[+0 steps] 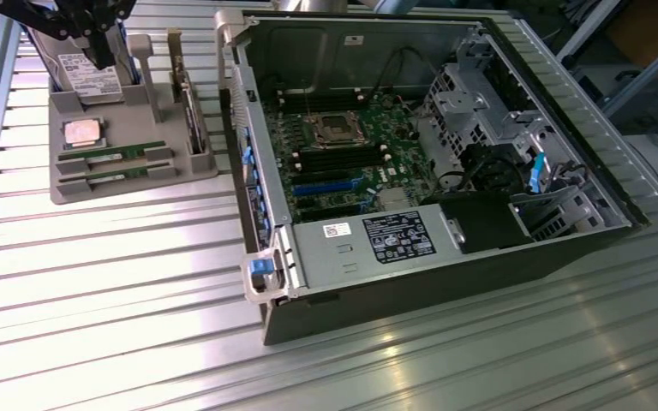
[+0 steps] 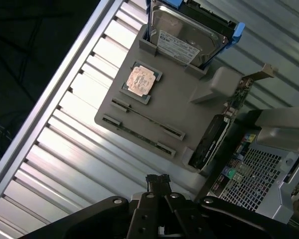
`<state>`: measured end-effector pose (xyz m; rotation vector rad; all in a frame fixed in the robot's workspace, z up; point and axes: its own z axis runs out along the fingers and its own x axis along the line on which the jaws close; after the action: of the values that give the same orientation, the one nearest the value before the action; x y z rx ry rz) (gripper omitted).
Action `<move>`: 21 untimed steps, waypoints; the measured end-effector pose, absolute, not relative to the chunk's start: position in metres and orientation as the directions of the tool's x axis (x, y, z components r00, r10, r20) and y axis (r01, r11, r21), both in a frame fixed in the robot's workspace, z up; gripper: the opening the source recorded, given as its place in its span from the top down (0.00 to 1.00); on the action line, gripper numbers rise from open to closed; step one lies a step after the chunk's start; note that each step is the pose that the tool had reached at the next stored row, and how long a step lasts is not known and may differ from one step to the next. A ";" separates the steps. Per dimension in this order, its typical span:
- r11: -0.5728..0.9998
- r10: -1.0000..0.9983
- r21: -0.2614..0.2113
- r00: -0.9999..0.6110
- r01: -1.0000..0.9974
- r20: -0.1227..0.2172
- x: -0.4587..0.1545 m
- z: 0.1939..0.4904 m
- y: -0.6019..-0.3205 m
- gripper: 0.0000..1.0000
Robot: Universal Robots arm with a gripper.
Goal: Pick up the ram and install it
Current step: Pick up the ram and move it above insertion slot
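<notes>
I see the gripper (image 1: 103,58) hanging above the grey tray (image 1: 134,124), close to the hard drive (image 1: 83,73), with its 2 fingers pressed together and nothing between them. The ram (image 1: 112,157) stands upright in its slot in the tray, a second stick (image 1: 112,175) stands just beside it and the processor chip (image 1: 81,133) is near, so nothing is picked up yet. I think the danger is this: if the fingers go down closed like now, they will strike the top edge of the stick instead of taking it from both sides. Also, the 2 sticks are so near each other that a small error to the side may catch the wrong one or push the tray
</notes>
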<state>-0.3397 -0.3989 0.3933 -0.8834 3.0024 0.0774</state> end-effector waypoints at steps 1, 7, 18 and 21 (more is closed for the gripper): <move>0.835 -0.547 0.044 -0.837 -0.548 -0.025 -0.340 0.393 -0.399 0.90; 0.818 -0.573 0.044 -0.819 -0.573 -0.024 -0.340 0.393 -0.399 0.90; 0.765 -0.642 0.044 -0.766 -0.643 -0.024 -0.340 0.393 -0.399 0.90; 0.754 -0.655 0.044 -0.755 -0.655 -0.025 -0.340 0.393 -0.399 0.90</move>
<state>-0.3397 -0.3989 0.3933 -1.0958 2.9353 0.0785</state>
